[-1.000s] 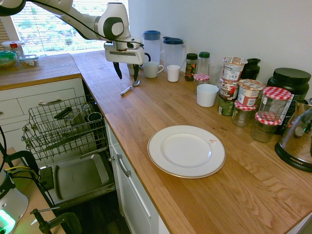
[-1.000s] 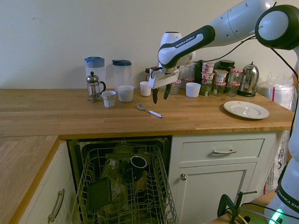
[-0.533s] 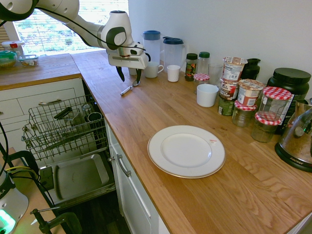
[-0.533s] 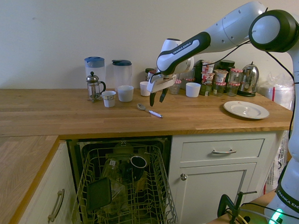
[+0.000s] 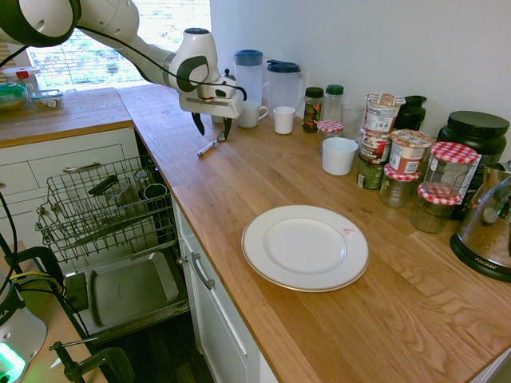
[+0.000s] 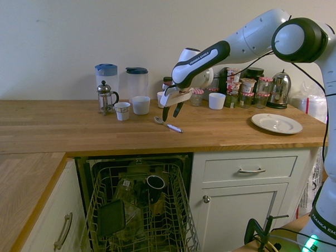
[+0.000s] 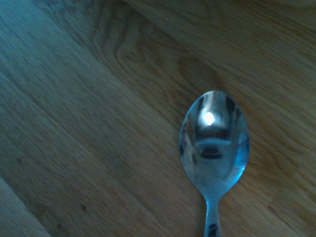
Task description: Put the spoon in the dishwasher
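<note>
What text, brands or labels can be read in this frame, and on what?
"FRANKA EMIKA" on the arm's forearm.
"FRANKA EMIK", cut off by the frame edge, on the arm's base.
Kettle: a word on its base, too small to read.
Jars and tubs: printed labels, blurred.
Spoon: no marking visible.

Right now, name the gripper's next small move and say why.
Probably lower straight down around the spoon, then close. The gripper hangs open just above it, the spoon lies flat and free on the countertop, and the dishwasher rack stands pulled out.

A shiny silver spoon point(image 7: 214, 143) lies on the brown wood-grain counter point(image 5: 319, 167) near a white plate point(image 5: 305, 247).
</note>
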`<state>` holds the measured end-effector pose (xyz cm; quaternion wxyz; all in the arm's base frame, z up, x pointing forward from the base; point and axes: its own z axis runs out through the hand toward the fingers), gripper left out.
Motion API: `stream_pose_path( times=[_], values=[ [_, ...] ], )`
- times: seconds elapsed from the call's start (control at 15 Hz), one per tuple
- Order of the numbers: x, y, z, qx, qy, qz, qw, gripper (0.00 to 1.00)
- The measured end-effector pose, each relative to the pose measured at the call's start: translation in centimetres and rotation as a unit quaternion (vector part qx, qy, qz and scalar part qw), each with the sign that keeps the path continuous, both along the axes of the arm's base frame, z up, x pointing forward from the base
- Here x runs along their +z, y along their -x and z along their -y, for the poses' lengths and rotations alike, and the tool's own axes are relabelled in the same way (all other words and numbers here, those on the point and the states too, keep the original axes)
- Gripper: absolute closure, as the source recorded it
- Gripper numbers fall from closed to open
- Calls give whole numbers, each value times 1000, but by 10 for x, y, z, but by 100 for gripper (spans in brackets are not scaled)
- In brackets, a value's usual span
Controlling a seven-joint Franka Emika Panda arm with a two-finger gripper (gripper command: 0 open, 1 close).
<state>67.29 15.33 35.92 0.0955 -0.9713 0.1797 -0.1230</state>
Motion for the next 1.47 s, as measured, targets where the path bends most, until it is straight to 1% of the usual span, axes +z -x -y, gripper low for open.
stream_pose_path(
  times=[0.4, 0.67, 0.73, 1.47],
  values=[
    [-18, -4, 0, -8, -9, -13, 1000, 0],
    [-21, -4, -2, -8, -10, -16, 1000, 0],
    [-23, -4, -2, -7, -9, -17, 1000, 100],
    [-26, -6, 0, -12, -5, -7, 1000, 100]
  ],
)
